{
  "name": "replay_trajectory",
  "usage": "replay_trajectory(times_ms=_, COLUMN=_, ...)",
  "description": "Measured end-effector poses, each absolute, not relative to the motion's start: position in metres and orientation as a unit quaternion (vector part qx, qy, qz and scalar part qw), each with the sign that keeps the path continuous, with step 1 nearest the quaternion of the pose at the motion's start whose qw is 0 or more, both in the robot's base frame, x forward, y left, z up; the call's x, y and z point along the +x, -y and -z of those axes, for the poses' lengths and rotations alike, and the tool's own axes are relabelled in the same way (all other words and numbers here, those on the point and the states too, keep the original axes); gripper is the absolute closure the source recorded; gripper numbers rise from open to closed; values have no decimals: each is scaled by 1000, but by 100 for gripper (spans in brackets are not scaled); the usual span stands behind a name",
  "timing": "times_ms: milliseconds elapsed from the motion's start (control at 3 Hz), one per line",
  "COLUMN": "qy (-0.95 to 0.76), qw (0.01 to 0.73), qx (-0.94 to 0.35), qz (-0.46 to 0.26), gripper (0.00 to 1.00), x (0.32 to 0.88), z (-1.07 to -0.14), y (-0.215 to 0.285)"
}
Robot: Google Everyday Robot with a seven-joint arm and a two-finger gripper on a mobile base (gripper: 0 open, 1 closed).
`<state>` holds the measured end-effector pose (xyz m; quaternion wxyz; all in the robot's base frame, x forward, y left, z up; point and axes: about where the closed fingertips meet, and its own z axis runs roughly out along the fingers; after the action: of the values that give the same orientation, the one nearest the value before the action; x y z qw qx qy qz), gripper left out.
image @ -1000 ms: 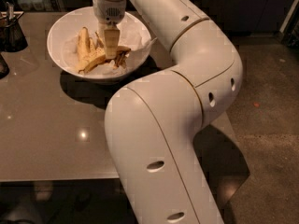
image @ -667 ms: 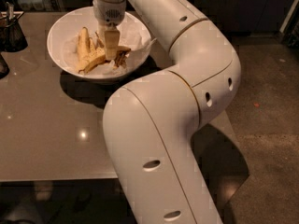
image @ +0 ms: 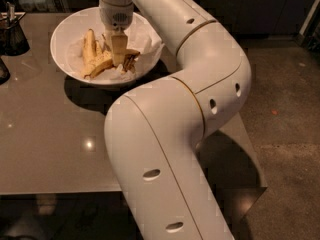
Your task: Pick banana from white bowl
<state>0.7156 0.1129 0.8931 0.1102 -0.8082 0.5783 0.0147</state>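
Hovering in white bowl (image: pixel 62 31): gripper (image: pixel 119 54), grip state we cannot tell. Banana (image: pixel 97 66) just beside it: soft, light, bruisable; we grasp mid-length.

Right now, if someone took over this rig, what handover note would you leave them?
End effector: down inside the white bowl, beside the banana; grip state we cannot tell, nor whether anything is grasped.
Things: the banana lies in the bowl on crumpled paper, among shorter pieces; the bowl sits on the table.
Done: reach into the bowl.
Left: secure the banana, if it is not already held, and lift it clear of the bowl.
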Motion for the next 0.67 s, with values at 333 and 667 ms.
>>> replay_trajectory(times_ms=333, qy=-577, qw=107, qx=-810, qz=-15, gripper=59, x=718, z=-889, y=-111)
replay_trajectory(times_ms=667, qy=-573, qw=109, qx=-812, qz=-21, gripper=83, x=715, z=-890, y=-107)
